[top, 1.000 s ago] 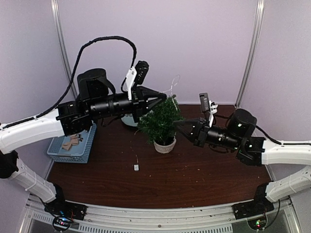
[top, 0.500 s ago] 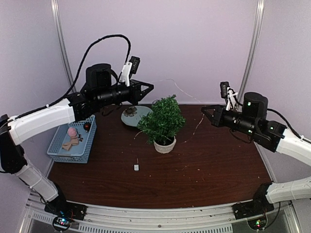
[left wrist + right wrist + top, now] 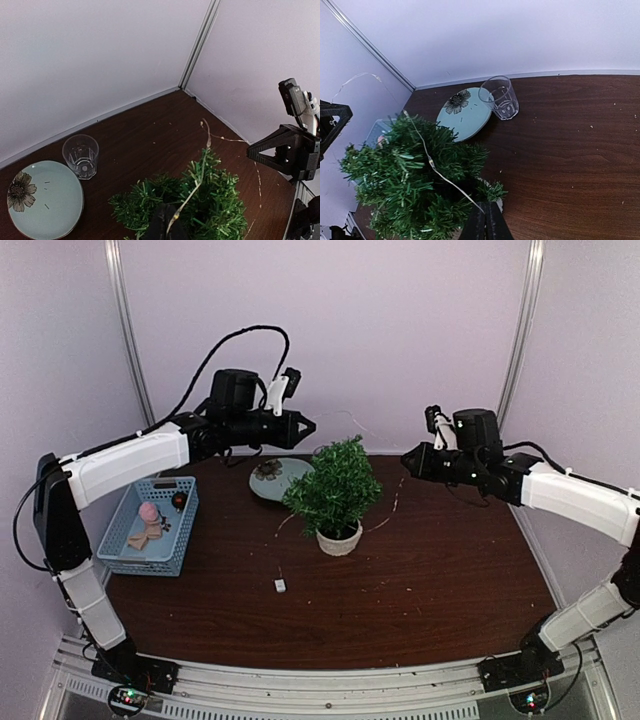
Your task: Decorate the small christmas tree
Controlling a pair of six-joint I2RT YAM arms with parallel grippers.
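The small christmas tree point(image 3: 335, 488) stands mid-table in its off-white pot point(image 3: 340, 539). A thin light-string wire point(image 3: 396, 496) runs between both grippers, arching behind the tree top. It also trails down to a small white box point(image 3: 280, 585) on the table. My left gripper point(image 3: 310, 425) is up and to the left of the tree, shut on the wire point(image 3: 199, 172); the tree point(image 3: 200, 202) lies just past its tips point(image 3: 167, 227). To the tree's right, my right gripper point(image 3: 405, 458) is shut on the wire point(image 3: 427, 159) too, the tree point(image 3: 402, 185) left of its tips point(image 3: 486, 220).
A pale blue flowered plate point(image 3: 277, 478) and a clear glass cup point(image 3: 81, 155) sit behind the tree. At the left edge a blue basket point(image 3: 130, 550) holds ornaments, including a pink ball point(image 3: 148, 511). The back and side walls stand close.
Both grippers have pulled back from the tree and come down, the left to the left, the right to the right. The wire now stretches between them behind the tree.
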